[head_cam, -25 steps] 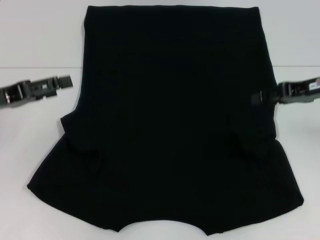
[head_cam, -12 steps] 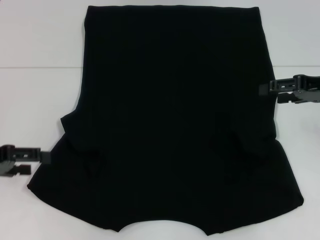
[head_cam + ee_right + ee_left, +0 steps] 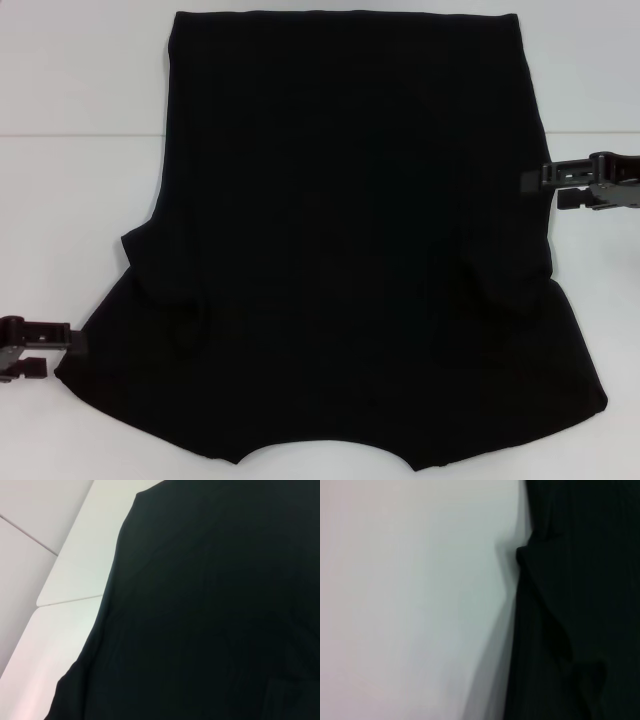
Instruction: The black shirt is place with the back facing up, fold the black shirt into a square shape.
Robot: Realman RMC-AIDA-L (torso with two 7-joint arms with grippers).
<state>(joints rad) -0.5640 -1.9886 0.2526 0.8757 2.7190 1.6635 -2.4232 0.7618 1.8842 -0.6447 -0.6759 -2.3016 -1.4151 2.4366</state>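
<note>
Lying flat on the white table (image 3: 70, 80), the black shirt (image 3: 340, 250) covers most of the work area w/ plain side up, no lettering showing. Hem is at the far edge, neck cutout at the near edge, both short sleeves fanned out at the near corners. Cloth is mostly smooth; a few soft creases where sleeves meet the body. No fold made yet, so the job looks to be at its start.

Left gripper (image 3: 68, 340) sits low at the outer edge of the left sleeve, tips touching or just beside the cloth. Fingers are spread wide, not pinching fabric yet; left wrist view only gives the sleeve edge against the table.

Right gripper (image 3: 535, 180) is at the shirt's right side seam, farther up than the left, tips right at the edge. Its fingers are spread wide too; no grip on cloth.

Risks, as a guess: arms are at uneven heights along the shirt, so lifting together could skew the fold. If the left one grabs only the sleeve's top layer, the sleeve may bunch or drag. A shallow pinch on the right could slip off the seam.
</note>
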